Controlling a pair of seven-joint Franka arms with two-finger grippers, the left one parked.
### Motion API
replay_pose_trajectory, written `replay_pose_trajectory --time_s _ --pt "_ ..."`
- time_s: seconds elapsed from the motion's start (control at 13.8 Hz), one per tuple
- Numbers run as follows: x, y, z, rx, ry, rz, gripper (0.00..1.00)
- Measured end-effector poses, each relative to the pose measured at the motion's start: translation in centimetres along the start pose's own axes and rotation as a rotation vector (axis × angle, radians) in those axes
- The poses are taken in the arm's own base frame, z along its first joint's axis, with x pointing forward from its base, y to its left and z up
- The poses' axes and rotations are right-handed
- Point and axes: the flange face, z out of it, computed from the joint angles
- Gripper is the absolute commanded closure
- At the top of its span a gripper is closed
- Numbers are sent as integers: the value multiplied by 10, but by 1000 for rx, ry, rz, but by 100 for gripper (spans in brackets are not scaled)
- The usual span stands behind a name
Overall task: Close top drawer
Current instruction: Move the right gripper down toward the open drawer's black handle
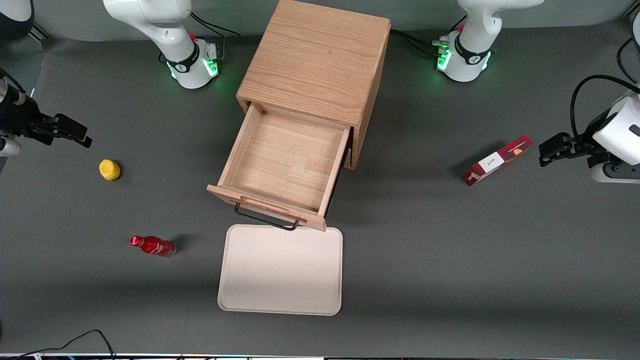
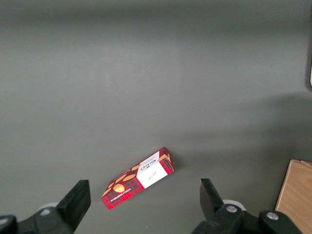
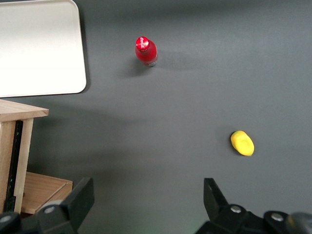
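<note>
The top drawer (image 1: 285, 160) of the light oak cabinet (image 1: 315, 60) stands pulled far out toward the front camera, and its box is bare inside. Its front panel carries a raised wooden strip and a black wire handle (image 1: 265, 220). A corner of the cabinet also shows in the right wrist view (image 3: 19, 146). My right gripper (image 1: 75, 134) hangs open and empty above the table toward the working arm's end, well away from the drawer; its fingers spread wide in the right wrist view (image 3: 146, 204).
A cream tray (image 1: 281, 270) lies on the table just in front of the drawer's front panel. A yellow lemon (image 1: 109, 169) and a red bottle (image 1: 152, 245) lie toward the working arm's end. A red biscuit box (image 1: 496, 160) lies toward the parked arm's end.
</note>
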Motion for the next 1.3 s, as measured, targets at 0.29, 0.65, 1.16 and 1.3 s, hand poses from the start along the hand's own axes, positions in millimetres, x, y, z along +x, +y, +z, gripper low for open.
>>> replay_pose_trajectory --time_s 0.29,0.65,1.16,1.3 --pt "1 -1 1 0 4 -1 0" --pt "12 -22 5 -57 49 -56 0" --pt "86 -76 17 -75 92 -180 0" --pt "109 -90 23 -75 103 -243 0"
